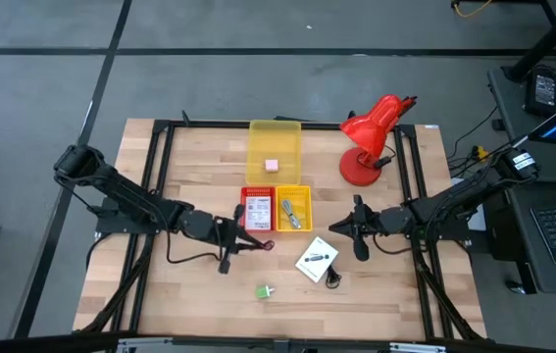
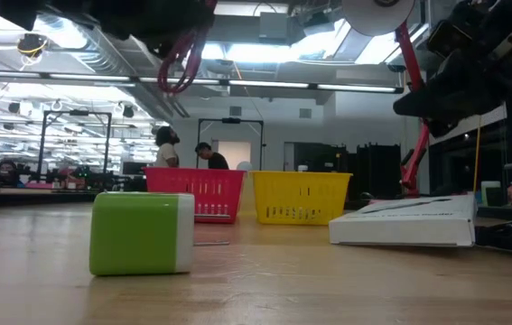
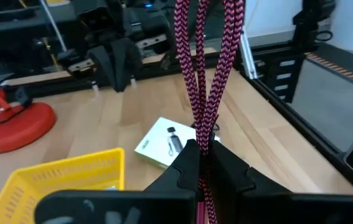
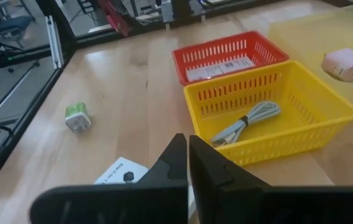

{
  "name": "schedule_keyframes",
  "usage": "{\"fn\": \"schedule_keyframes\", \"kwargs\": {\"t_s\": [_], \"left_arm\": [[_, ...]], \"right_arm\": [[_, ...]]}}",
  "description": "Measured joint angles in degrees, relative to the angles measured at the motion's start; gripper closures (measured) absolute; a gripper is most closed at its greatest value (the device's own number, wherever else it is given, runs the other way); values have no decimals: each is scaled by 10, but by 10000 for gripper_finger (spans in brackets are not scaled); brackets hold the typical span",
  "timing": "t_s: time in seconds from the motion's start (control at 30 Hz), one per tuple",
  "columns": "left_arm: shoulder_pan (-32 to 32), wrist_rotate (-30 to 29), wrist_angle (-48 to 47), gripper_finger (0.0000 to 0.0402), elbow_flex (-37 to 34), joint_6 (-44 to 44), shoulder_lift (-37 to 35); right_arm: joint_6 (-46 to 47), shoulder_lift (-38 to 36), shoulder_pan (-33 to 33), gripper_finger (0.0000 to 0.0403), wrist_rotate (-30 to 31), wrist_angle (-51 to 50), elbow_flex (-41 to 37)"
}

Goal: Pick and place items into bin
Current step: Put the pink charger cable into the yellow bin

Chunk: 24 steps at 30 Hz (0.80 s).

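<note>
Wooden table (image 1: 189, 294). Red lamp (image 1: 368, 137) at far right; three baskets left of lamp; white packet (image 1: 317, 262), green block (image 1: 264, 291) nearer front.

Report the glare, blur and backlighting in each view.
Low view: bright ceiling lights backlight the arms into silhouettes; green block close and soft. Left wrist view: braided cable sharp, own fingers blurred. Right wrist view: translucent yellow bin washed out. High view: evenly lit.

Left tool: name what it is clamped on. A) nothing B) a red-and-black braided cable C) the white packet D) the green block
B: the left tool is shut on the braided cable, whose looped strands rise straight up from between its fingers, well clear of the white packet lying on the table.
</note>
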Motion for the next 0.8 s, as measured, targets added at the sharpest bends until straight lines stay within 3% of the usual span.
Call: {"fn": "schedule_keyframes", "kwargs": {"t_s": [0.5,0.8], "left_arm": [[9,-22,42,391,0,0,0],[51,-44,80,391,0,-25,1]], "right_arm": [[-44,0,0,402,0,37,0],[-106,0,0,402,0,87,0]]}}
